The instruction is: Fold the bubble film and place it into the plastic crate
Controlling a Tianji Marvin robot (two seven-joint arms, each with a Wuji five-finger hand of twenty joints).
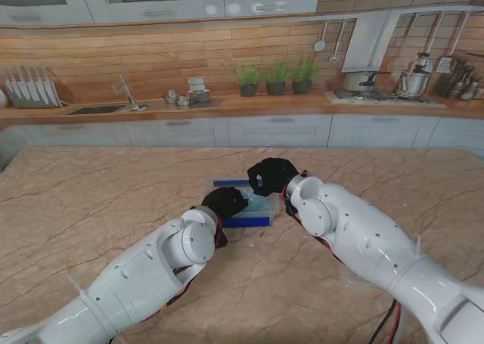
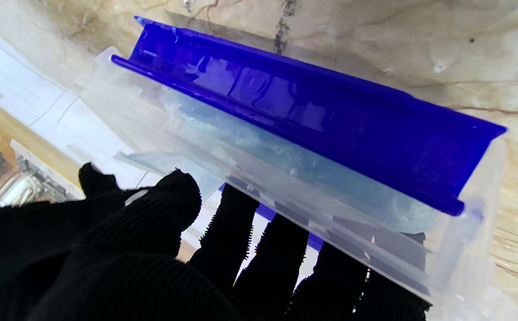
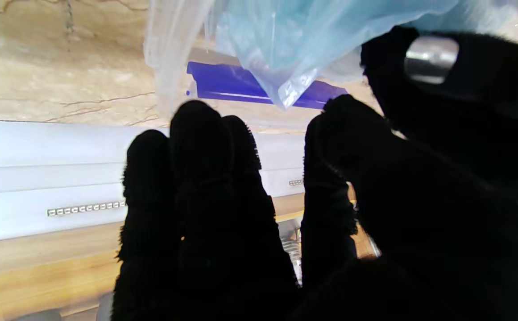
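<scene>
Mid-counter (image 1: 91, 208), marble top, sits the plastic crate (image 1: 249, 217): clear walls, blue rims on its near and far edges. Both arms meet over it. Left robot hand (image 1: 224, 202), black glove, is at the crate's near-left corner; left wrist view shows its fingers (image 2: 276, 249) extended and spread over the rim, on the inner side of the clear wall (image 2: 330, 223), touching or just beside it. No closed grasp visible, nothing held, reads as open. Bubble film (image 2: 294, 169), pale blue and crumpled, lies inside the crate behind that wall, under the blue rim (image 2: 312, 111). Right robot hand (image 1: 271, 176) hovers over the crate's far-right side. Right wrist view: fingers (image 3: 196, 178) straight and slightly apart, thumb off to the side, a corner of the film (image 3: 285, 53) hanging just past the fingertips. Cannot tell whether thumb and finger pinch the film or are only near it. Kitchen cabinets, sink, potted plants along the back wall.
</scene>
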